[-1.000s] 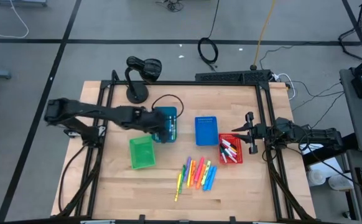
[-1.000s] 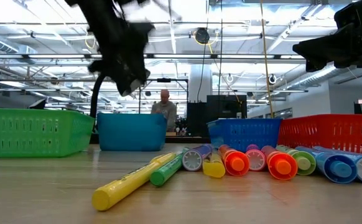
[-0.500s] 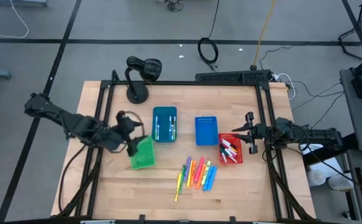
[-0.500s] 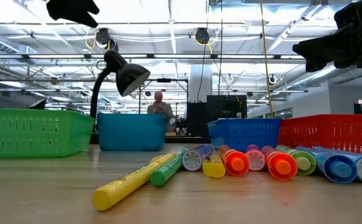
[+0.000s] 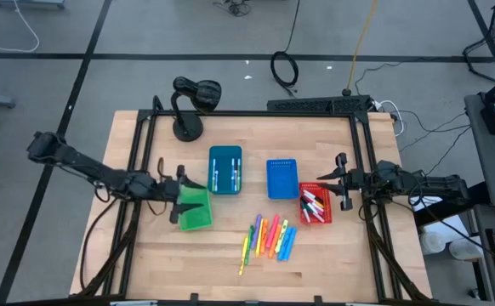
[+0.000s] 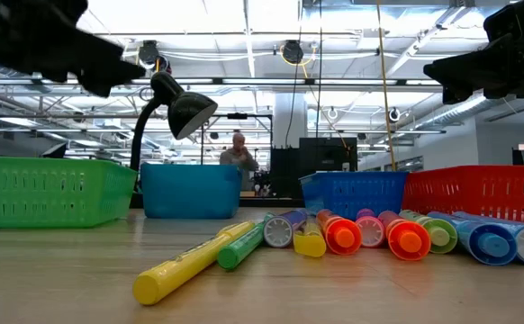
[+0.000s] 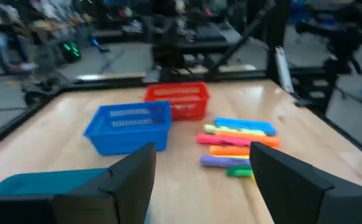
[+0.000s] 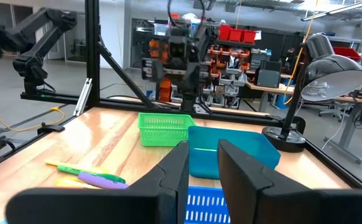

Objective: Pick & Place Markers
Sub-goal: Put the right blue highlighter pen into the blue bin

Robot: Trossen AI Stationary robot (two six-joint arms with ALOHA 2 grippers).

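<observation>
Several neon markers [image 5: 269, 238] lie side by side on the wooden table, near its front edge; they also show in the low view as markers [image 6: 334, 236] and in the left wrist view as markers [image 7: 237, 142]. White-bodied markers [image 5: 313, 204] lie in the red bin, and a few more in the teal bin [image 5: 224, 168]. My left gripper [image 5: 186, 195] hovers open over the left side of the green bin [image 5: 196, 210], and its fingers stand wide apart in its wrist view [image 7: 203, 158]. My right gripper [image 5: 338, 181] waits at the table's right edge beside the red bin, with a narrow gap between its fingers [image 8: 203, 155].
Four bins stand on the table: the green one, the teal one, a blue one [image 5: 282, 178] and a red one [image 5: 320, 212]. A black desk lamp [image 5: 188, 102] stands at the far edge. A black frame runs around the table. Bare wood lies left of the neon markers.
My left gripper has drawn back from above the teal bin toward the table's left and near side, and has turned; it now hangs over the green bin's left side. The markers and bins have kept their places.
</observation>
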